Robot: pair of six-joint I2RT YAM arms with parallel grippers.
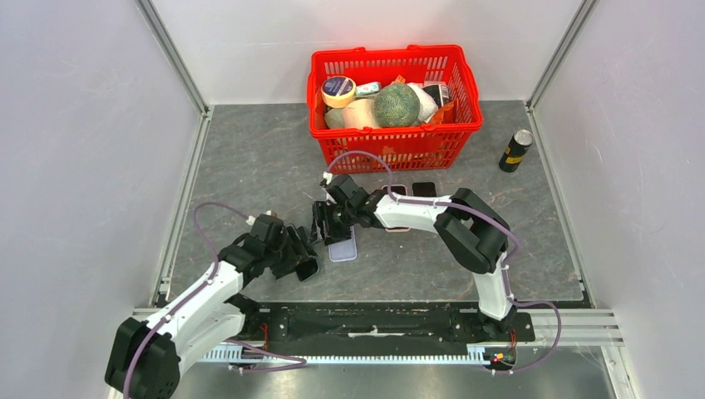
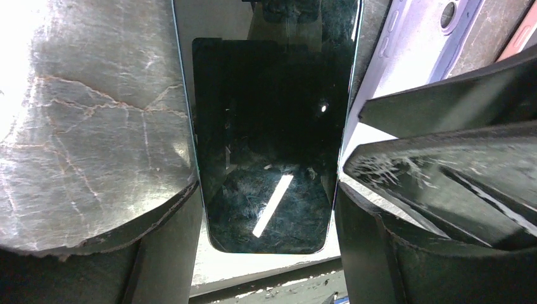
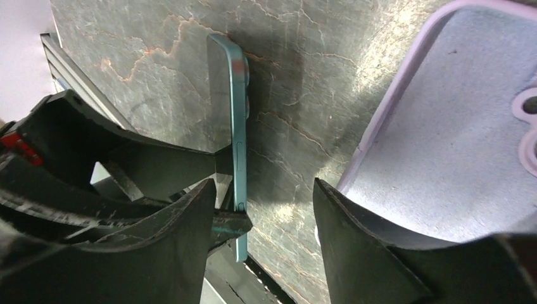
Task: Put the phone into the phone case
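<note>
The phone has a black screen and a teal frame. My left gripper is shut on its two long sides and holds it tilted, screen up, above the table. In the right wrist view the phone shows edge-on, pinched by the left fingers. The lavender phone case lies open side up on the table just right of the phone, and also shows in the right wrist view and the left wrist view. My right gripper is open, its fingers astride the phone's edge, above the case's left rim.
A red basket full of goods stands at the back centre. A dark can stands to its right. Two small dark flat items lie in front of the basket, behind the right arm.
</note>
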